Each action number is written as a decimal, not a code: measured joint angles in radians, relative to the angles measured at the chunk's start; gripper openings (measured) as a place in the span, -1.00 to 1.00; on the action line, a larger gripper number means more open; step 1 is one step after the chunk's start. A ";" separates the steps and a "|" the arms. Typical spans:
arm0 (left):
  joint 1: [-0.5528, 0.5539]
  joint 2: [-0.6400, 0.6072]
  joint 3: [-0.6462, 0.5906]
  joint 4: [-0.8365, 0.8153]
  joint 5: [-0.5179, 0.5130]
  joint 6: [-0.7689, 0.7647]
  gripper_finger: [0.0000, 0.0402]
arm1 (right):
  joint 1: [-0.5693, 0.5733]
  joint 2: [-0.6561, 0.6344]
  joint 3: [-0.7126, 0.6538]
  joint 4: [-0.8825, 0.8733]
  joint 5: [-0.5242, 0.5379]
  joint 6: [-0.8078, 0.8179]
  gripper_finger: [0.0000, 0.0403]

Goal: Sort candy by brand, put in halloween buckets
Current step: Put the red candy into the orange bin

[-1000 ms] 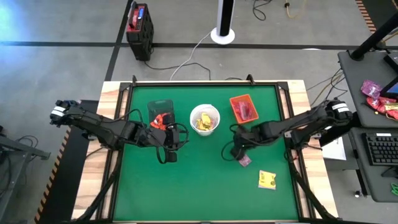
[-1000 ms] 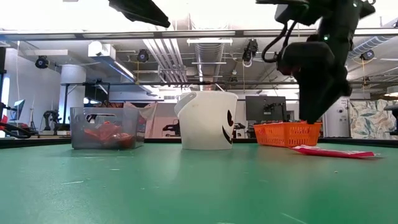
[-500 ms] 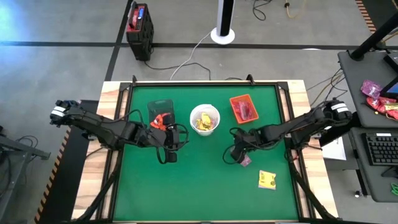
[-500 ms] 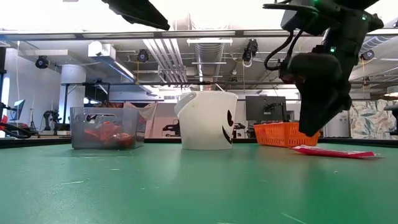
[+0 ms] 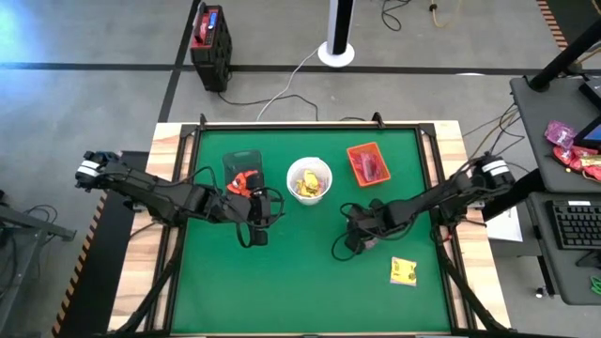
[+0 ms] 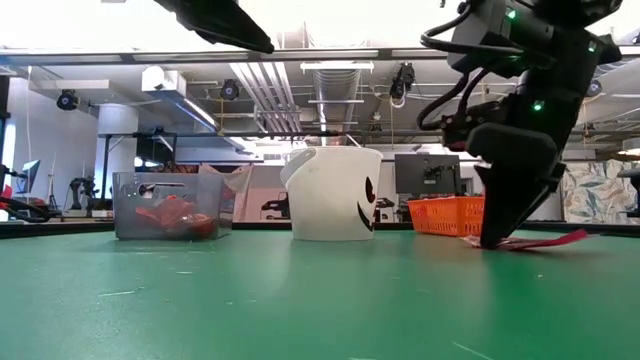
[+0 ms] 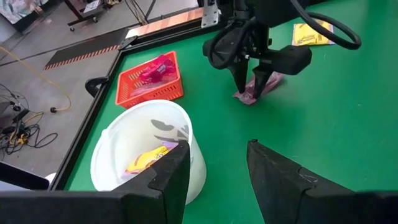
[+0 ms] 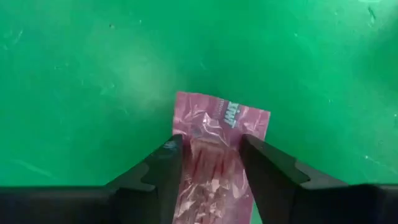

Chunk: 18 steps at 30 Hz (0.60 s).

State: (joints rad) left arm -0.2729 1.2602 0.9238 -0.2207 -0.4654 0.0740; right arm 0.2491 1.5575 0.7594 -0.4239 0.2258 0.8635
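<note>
Right wrist view, pink-purple candy packet (image 8: 214, 155), crinkled and translucent, right hand (image 8: 208, 163) fingers straddling it, apart

Bright, even overhead light; blown-out ceiling glare in the low view; soft shadows, sharp focus.

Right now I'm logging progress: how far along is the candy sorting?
Mostly done: candy already lies in the dark tub, white bucket and orange tray. In hand: the right tool straddles a pink packet. Left: one yellow packet. The left tool waits, open.
</note>
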 joint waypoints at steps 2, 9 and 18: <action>0.000 0.000 0.000 -0.001 -0.005 0.000 -0.29 | 0.000 0.005 0.005 0.001 0.000 -0.001 -0.34; 0.000 0.000 -0.001 -0.002 -0.023 0.000 -0.29 | 0.000 -0.034 0.005 -0.005 -0.019 -0.018 -0.81; 0.000 0.000 -0.002 0.010 -0.025 0.012 -0.29 | -0.042 -0.188 0.018 -0.027 0.052 -0.094 -0.90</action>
State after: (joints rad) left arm -0.2729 1.2602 0.9218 -0.2108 -0.4900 0.0860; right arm 0.2071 1.3691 0.7773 -0.4509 0.2775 0.7695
